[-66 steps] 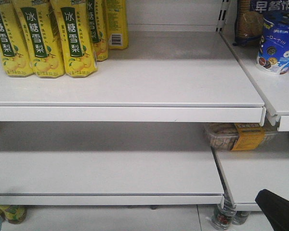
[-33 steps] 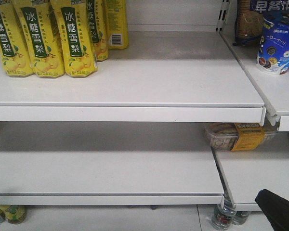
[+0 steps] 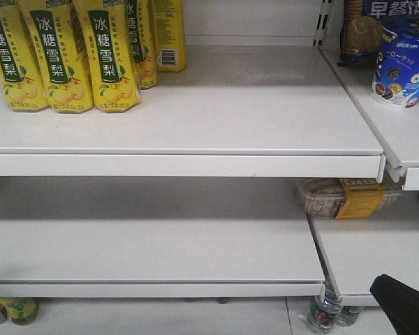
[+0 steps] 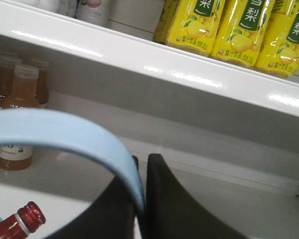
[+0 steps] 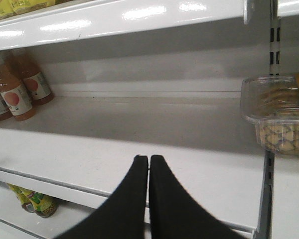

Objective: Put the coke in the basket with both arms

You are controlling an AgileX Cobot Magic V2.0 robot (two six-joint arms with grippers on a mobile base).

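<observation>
In the left wrist view, my left gripper (image 4: 142, 162) is shut on the light blue swing handle of the basket (image 4: 65, 132), which arcs off to the left. The basket's body is out of view. Below the handle, at the lower left corner, the coke (image 4: 29, 220) shows only its red neck and cap. My right gripper (image 5: 149, 159) is shut with nothing between its fingers and hangs over the front of a white shelf (image 5: 199, 169). In the front view, a black part of my right arm (image 3: 403, 305) pokes in at the bottom right.
Yellow pear-drink bottles (image 3: 112, 59) stand at the upper shelf's left. Amber bottles (image 4: 15, 119) stand on the middle shelf at the left. A clear snack box (image 5: 276, 114) lies on the shelf at the right. A blue snack tub sits at the upper right.
A small light blue bit at the front view's bottom left corner has shrunk and slipped out of frame. The shelves and the black arm part at the lower right look unchanged.
</observation>
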